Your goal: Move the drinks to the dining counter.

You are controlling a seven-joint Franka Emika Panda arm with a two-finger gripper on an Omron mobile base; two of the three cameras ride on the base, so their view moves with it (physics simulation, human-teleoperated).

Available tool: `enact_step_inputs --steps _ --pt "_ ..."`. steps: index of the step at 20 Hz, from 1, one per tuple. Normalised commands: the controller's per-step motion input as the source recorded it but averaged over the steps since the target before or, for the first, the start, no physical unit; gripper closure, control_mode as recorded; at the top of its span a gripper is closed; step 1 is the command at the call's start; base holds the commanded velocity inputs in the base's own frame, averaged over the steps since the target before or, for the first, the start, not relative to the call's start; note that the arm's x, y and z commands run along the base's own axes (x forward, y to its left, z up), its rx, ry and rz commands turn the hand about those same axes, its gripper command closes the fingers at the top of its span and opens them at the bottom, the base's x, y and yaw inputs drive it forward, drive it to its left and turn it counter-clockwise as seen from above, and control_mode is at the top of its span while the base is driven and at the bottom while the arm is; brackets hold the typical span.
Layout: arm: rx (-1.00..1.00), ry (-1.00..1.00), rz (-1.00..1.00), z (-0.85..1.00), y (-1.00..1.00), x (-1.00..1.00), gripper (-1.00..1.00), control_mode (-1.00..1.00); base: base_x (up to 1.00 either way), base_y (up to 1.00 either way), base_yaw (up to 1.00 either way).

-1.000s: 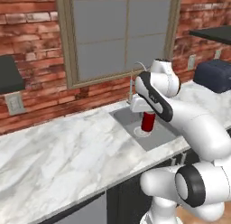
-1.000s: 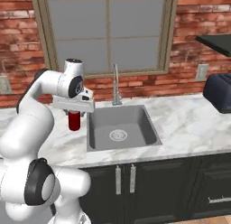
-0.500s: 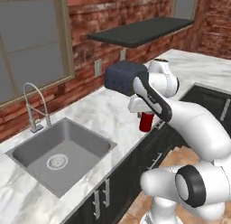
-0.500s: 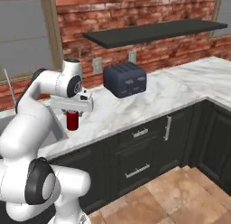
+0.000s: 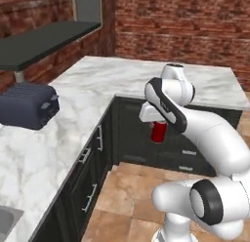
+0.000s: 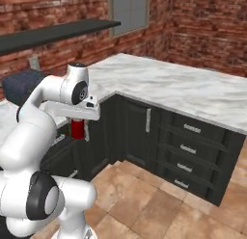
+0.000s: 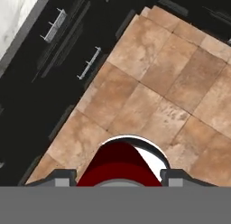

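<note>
Can (image 5: 157,132), dark red, is hanging upright in the tool (image 5: 157,125), whose fingers are pressing against its two sides; in the hand view its red body (image 7: 118,166) is sitting between the two tips. It is hovering in mid-air above the tan tiled floor (image 7: 158,96), in front of the dark cabinets (image 6: 190,153) with their drawers. The broad marble surface (image 5: 146,80) is lying beyond it, wrapping the corner, and a dark blue toaster (image 5: 28,106) is resting on the near stretch.
</note>
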Motion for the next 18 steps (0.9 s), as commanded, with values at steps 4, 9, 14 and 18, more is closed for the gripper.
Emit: enact_step_inputs --steps 4,9,14,18 --pt "0.0 0.0 0.0 0.0 0.0 0.0 1.0 1.0 0.73 -0.74 -0.53" --pt "0.0 0.0 0.0 0.0 0.0 0.0 1.0 1.0 1.0 -0.35 -0.3" --pt "0.0 0.0 0.0 0.0 0.0 0.0 1.0 1.0 1.0 -0.04 -0.31" --pt "0.0 0.0 0.0 0.0 0.0 0.0 1.0 1.0 1.0 0.01 -0.33"
